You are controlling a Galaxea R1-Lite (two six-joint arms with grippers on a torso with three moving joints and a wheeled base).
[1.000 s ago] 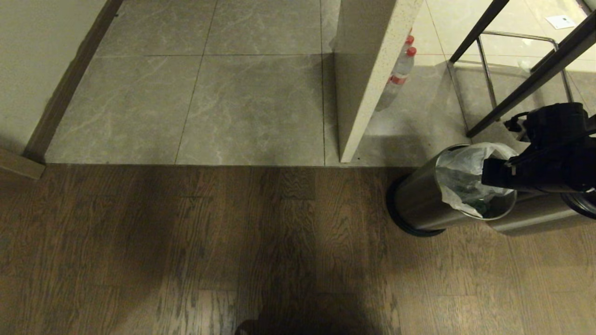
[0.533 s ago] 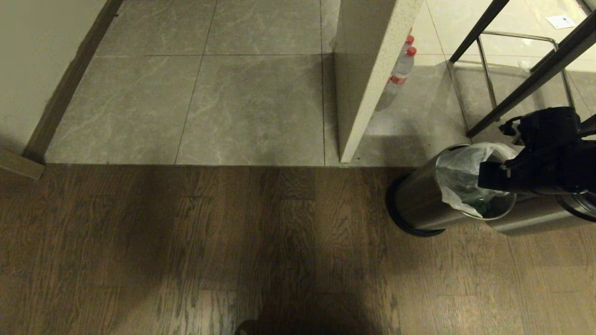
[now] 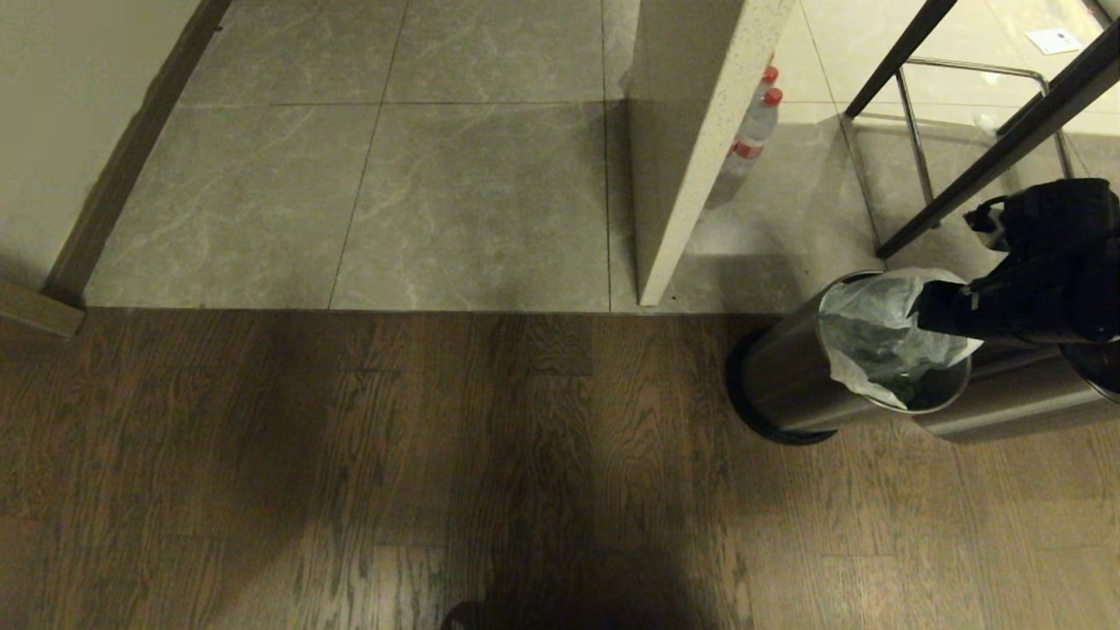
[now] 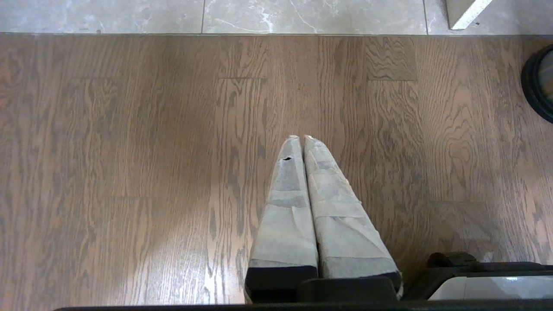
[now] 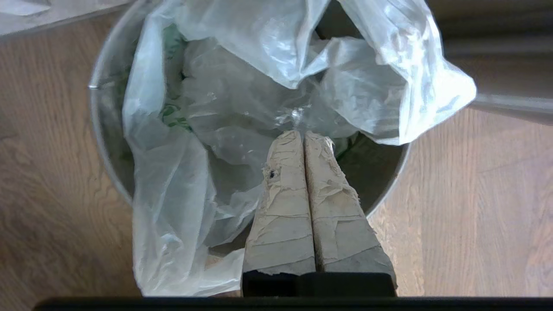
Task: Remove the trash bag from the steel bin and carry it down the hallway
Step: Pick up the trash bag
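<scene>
Printed with green, the trash bag (image 5: 242, 86) is pinched by the closed right tool (image 5: 302, 134).

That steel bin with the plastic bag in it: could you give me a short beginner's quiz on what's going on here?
1. True or false: the thin translucent plastic trash bag has left the cylindrical brushed-steel bin.
2. Which gripper is at the bag: A left, B right?
3. Fill in: the bin stands on the ___ floor.

Key: 1 false, most of it sits inside. 2 B, shut on a fold; the left hangs shut over bare planks. 3 brown wood-plank.
</scene>
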